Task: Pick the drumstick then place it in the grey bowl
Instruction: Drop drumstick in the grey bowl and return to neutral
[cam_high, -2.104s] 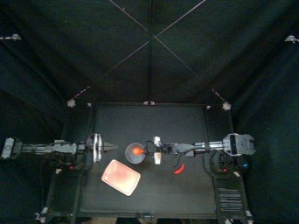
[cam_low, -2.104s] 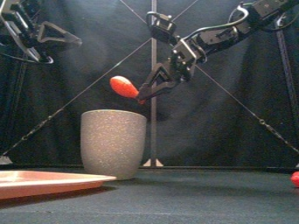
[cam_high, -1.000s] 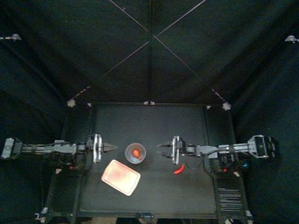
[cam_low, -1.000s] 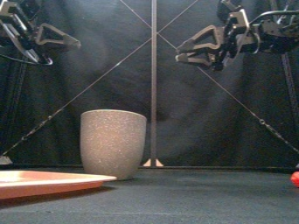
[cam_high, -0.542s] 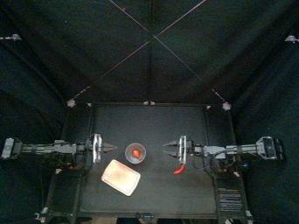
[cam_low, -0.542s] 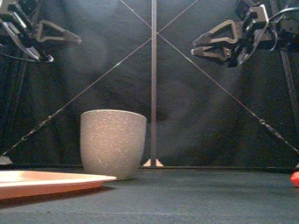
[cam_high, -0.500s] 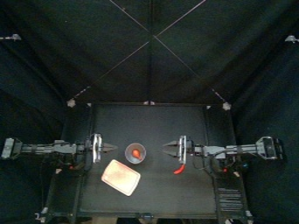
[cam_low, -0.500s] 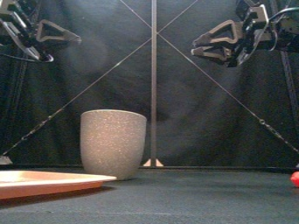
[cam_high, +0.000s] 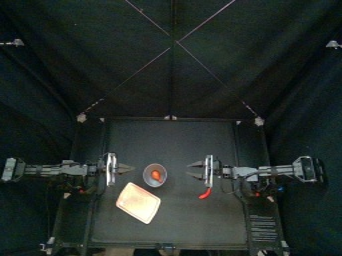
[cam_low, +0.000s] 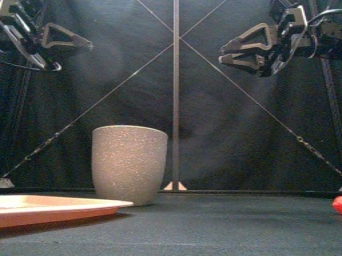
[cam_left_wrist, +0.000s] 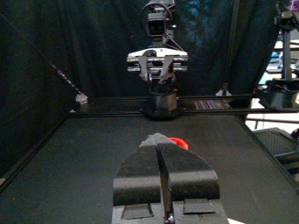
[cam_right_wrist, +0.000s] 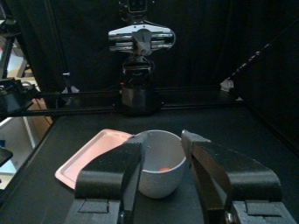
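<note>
Drumstick (cam_high: 158, 176) lies inside the grey cup (cam_low: 130, 164), at centre of the table (cam_high: 201, 140) seen from above; placing looks done. Right gripper (cam_low: 227, 54), upper right in the front view, hangs empty with jaws spread; left gripper (cam_left_wrist: 163, 153) has jaws pressed together. Probably light, hard, slick plastic: best pinched at its narrow end.

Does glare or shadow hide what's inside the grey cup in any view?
Top view: no glare; an orange-red toy shows inside the grey cup. Front view: the cup is evenly lit, but its wall hides the inside. Right wrist view: the inside is dim low down; the toy is unclear.
</note>
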